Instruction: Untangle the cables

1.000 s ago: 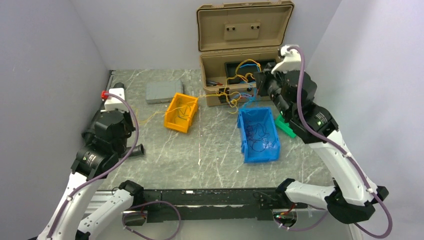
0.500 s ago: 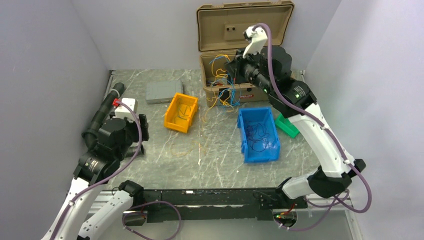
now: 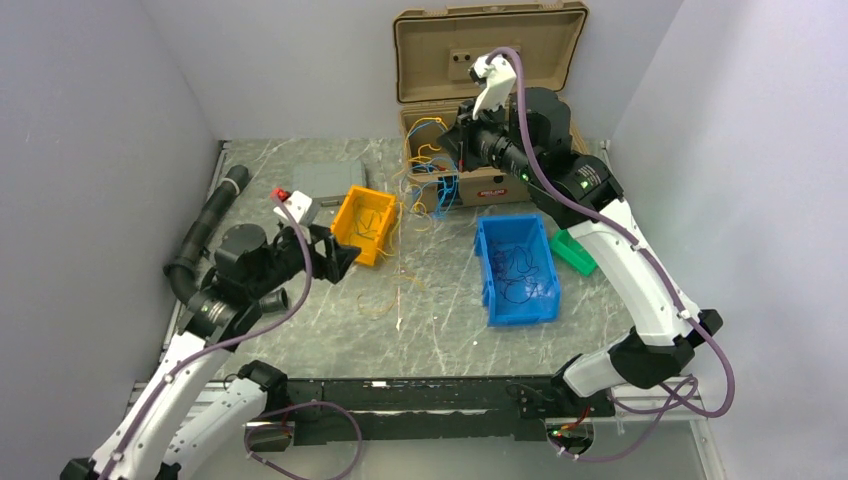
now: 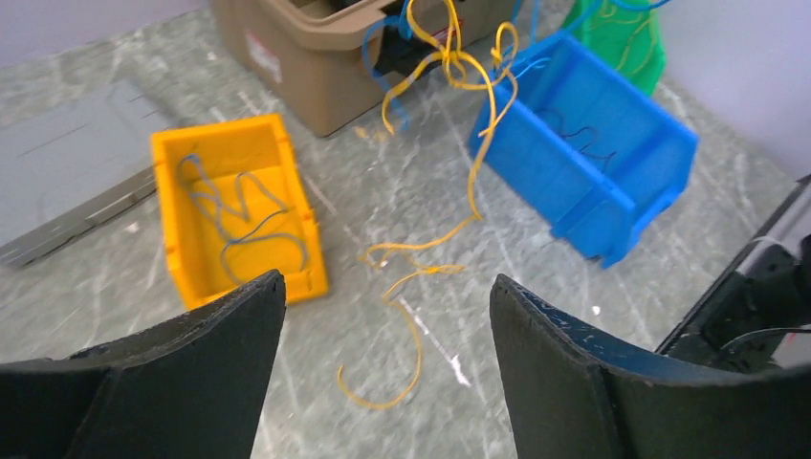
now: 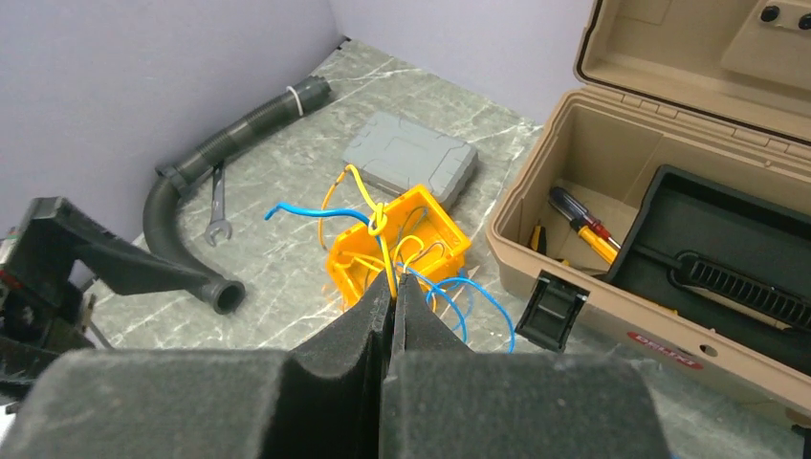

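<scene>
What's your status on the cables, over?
Left tool open, empty. Right tool shut on cables, lifted, knotted. Yellow strand trails onto table. Orange bin alongside.

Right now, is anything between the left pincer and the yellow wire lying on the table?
Nothing visible. The left pincer stands open over bare table, and the yellow wire lies straight ahead of it, in the gap between the orange bin and the blue bin.

My top camera looks down on the whole counter; both wrist cameras look closer, all seeing the yellow bin.
</scene>
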Controlling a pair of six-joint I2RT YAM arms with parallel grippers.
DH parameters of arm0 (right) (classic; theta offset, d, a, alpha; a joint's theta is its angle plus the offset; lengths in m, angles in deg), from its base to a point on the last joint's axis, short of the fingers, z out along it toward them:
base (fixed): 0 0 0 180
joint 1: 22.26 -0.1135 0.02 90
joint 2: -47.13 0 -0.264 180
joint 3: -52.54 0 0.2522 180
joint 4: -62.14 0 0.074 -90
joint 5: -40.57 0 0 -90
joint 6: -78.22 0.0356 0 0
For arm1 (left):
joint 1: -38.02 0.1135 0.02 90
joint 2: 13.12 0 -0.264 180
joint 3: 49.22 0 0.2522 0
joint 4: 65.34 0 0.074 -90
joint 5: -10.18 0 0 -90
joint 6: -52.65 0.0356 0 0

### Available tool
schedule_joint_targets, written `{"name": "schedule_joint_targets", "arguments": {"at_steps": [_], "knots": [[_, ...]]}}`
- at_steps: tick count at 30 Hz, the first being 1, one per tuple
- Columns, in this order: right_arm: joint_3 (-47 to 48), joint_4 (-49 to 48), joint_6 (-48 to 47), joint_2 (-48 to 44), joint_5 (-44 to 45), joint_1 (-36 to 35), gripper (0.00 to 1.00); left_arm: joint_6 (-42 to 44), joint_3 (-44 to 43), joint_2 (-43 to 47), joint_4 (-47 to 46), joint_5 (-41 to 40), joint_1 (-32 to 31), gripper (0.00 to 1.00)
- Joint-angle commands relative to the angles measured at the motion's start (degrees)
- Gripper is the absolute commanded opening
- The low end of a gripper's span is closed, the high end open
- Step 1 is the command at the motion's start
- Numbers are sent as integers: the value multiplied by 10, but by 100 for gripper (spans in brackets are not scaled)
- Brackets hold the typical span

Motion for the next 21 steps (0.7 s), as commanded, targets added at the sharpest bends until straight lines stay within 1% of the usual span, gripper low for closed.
{"name": "schedule_joint_targets", "arguments": {"at_steps": [1,5,9,11,13,15,19,21], "knots": [[24,-19,-12,-19,-15,-1,0,-48,-8,-51,-118,81,2,79],[24,-21,-12,-25,-21,-1,0,-77,-24,-104,-169,117,2,67],[27,-19,-12,-25,-17,-2,0,-107,-44,-146,-202,187,2,63],[30,-17,-13,-24,-15,-1,0,-117,-49,-153,-212,206,0,61],[31,-18,-13,-24,-14,-1,0,-123,-46,-154,-220,214,-1,60],[31,-20,-13,-22,-15,-1,0,-128,-45,-158,-238,221,-3,57],[32,-23,-12,-20,-18,-1,0,-126,-59,-180,-228,221,-3,48],[31,-24,-11,-19,-19,-1,0,-124,-67,-190,-226,222,-3,47]]}}
